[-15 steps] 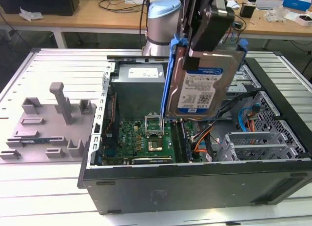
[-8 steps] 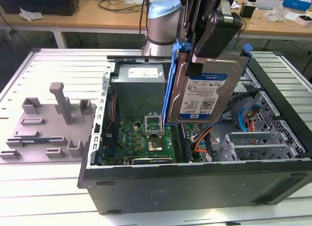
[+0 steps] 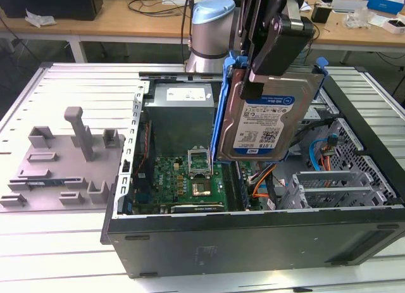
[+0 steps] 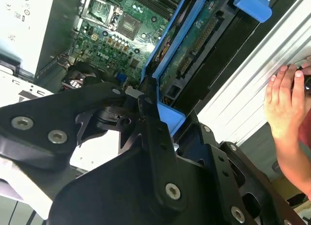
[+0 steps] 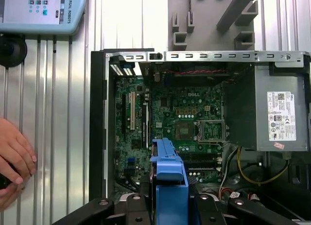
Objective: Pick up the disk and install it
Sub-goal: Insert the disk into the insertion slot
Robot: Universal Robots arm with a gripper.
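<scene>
disk: white-and-blue label, barcode | power supply: white printed sticker | teach pendant: lettered keypad

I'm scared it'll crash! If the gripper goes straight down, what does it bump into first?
Likely the disk in the gripper would land first, on the edge of the green motherboard or the orange cables beside it, inside the open computer case. Depth is unclear.

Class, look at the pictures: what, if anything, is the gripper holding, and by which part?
The gripper holds the disk by its upper end, above the open computer case.
</scene>
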